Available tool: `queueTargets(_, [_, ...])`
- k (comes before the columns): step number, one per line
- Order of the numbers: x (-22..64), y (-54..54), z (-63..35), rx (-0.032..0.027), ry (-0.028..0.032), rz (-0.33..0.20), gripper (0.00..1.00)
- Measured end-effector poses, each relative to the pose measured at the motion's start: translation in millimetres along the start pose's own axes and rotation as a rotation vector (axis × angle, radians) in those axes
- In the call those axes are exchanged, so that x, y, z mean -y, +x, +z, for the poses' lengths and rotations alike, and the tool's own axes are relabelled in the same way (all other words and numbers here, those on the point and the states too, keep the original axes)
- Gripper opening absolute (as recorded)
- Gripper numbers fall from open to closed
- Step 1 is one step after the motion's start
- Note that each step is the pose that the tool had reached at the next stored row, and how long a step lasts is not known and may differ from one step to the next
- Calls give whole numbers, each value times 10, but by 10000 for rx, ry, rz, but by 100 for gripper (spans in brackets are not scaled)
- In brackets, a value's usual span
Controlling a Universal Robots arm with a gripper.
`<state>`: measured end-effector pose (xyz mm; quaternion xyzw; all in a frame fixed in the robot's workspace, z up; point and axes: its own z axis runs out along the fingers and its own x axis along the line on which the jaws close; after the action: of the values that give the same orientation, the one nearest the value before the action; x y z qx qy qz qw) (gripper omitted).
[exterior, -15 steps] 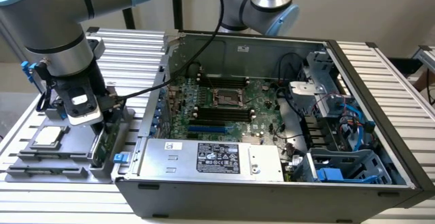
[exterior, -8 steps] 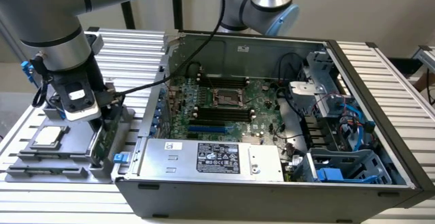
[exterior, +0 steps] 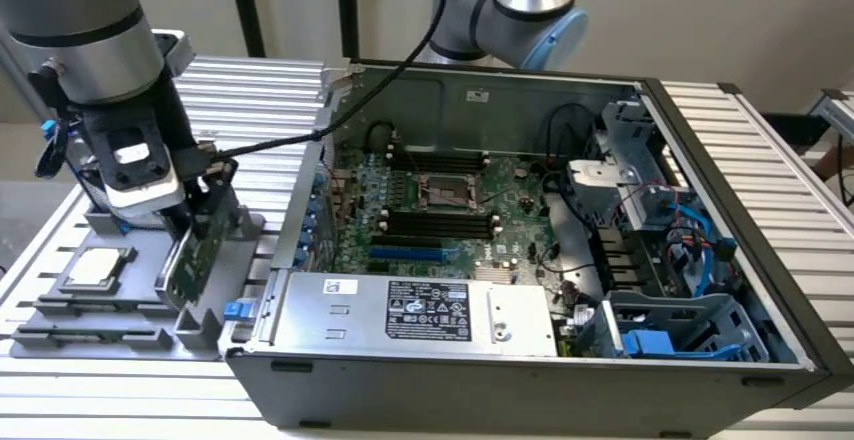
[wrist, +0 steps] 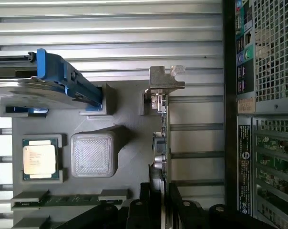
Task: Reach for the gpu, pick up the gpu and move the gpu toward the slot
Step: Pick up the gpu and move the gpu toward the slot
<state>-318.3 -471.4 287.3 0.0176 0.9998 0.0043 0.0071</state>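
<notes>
Gripper [wrist: 164,191] clamped on both faces of the gpu [wrist: 162,143], card standing on edge in its gray holder [wrist: 129,157] at the exterior view's left, just beside the open computer case [exterior: 534,385].

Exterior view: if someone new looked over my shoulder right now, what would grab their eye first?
First, the big open computer case across the middle and the exterior view's right, its green motherboard laid bare. Then the arm's hand at the exterior view's left, down at the top edge of the gpu, which stands on edge in a grey fixture tray beside the case, with a processor chip lying flat nearby.
</notes>
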Motion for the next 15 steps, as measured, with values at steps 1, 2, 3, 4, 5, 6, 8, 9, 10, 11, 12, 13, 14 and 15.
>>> queueTargets(1, [2, -1, -48, 1, 0, 0, 26])
queueTargets(2, [4, -2, -94, 1, 0, -1, 26])
queueTargets(3, [6, -2, -138, 1, 0, -1, 26])
queueTargets(4, [8, -3, -183, 0, 0, -2, 26])
queueTargets(5, [12, -4, -230, 1, -1, -3, 26])
queueTargets(6, [15, -5, -273, 2, -1, -4, 26])
queueTargets(8, [25, -7, -366, 1, -1, -7, 26])
queueTargets(9, [31, -11, -411, 1, -1, -10, 26])
queueTargets(10, [38, -18, -456, 0, 0, -14, 26])
queueTargets(11, [44, -28, -501, 0, -1, -19, 26])
queueTargets(12, [50, -42, -546, -1, -1, -23, 26])
queueTargets(13, [56, -58, -594, -3, -2, -28, 26])
queueTargets(14, [60, -77, -637, -4, -5, -32, 26])
queueTargets(15, [63, -100, -682, -8, -6, -37, 26])
